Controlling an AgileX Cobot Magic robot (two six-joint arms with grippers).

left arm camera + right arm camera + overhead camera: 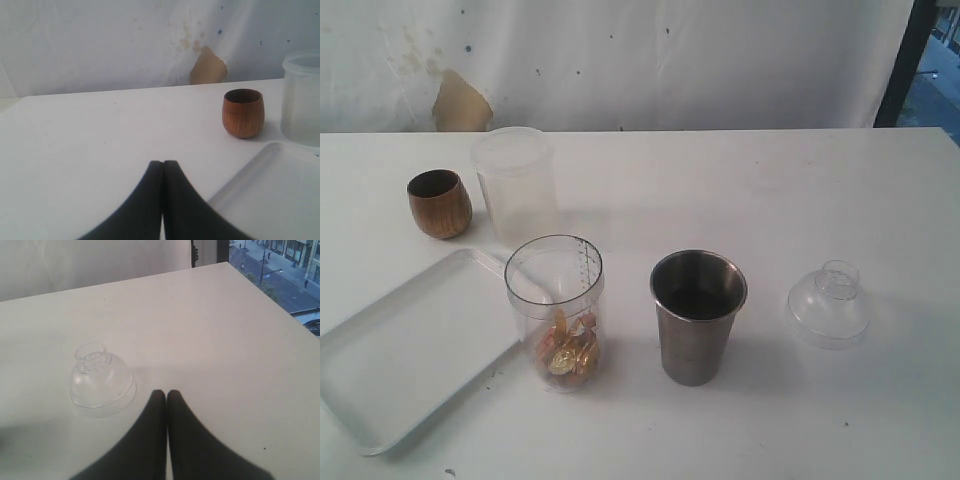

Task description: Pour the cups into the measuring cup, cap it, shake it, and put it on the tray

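Note:
The clear measuring cup (pixel 556 312) stands upright at the tray's right edge, with gold and orange pieces in its bottom. The white tray (pixel 400 360) lies at the front left. A brown wood-grain cup (pixel 439 203) (pixel 243 113) stands behind the tray. The steel tumbler (pixel 697 315) stands right of the measuring cup. A clear domed cap (pixel 829 303) (pixel 101 379) rests on the table at the right. My left gripper (pixel 163 162) is shut and empty, short of the wooden cup. My right gripper (pixel 166 392) is shut and empty beside the cap. Neither gripper shows in the exterior view.
A frosted plastic container (pixel 515 183) (pixel 301 97) stands next to the wooden cup at the back. The white table (pixel 740 190) ends at a wall behind. In the right wrist view the table's far corner (pixel 235 270) meets a window.

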